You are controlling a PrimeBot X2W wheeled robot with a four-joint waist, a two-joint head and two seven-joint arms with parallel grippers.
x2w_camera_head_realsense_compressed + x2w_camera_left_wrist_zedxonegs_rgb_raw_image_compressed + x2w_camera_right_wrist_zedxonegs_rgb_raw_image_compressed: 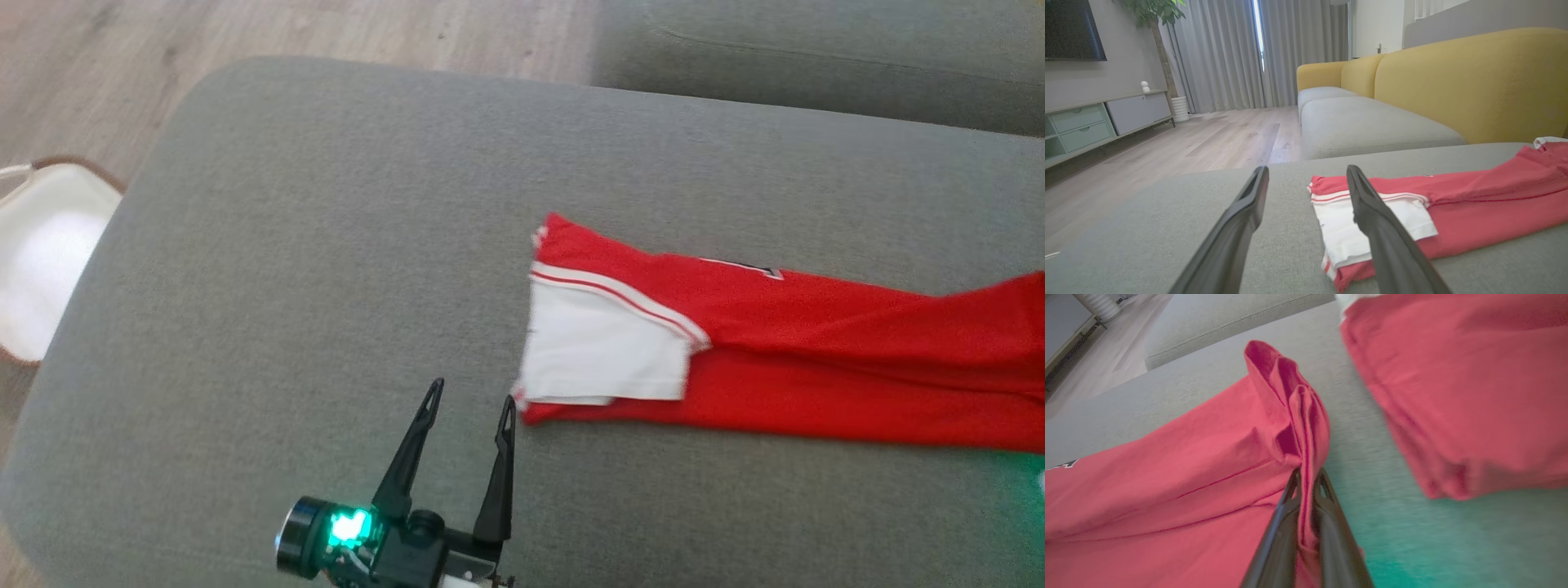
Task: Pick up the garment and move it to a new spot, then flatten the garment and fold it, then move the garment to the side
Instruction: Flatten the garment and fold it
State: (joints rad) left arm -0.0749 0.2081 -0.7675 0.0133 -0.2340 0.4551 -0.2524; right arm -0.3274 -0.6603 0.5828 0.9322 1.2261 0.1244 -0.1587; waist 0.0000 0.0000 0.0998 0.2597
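Note:
The garment [784, 351] is a red shirt with a white, red-striped sleeve, lying stretched across the grey sofa cushion [326, 245] from the middle out past the right edge of the head view. My left gripper [471, 400] stands open just left of the shirt's near corner, its right finger almost at the cloth. In the left wrist view the garment [1453, 200] lies partly behind the right finger [1372, 212] of the left gripper [1306, 171]. My right gripper [1306, 475] is shut on a bunched fold of the garment [1294, 404].
A white round chair seat [41, 253] with a brown rim stands left of the cushion, over wooden floor [245, 33]. A second grey cushion [816, 57] lies at the back right. The left wrist view shows a yellow sofa back [1474, 77] and a low cabinet [1098, 118].

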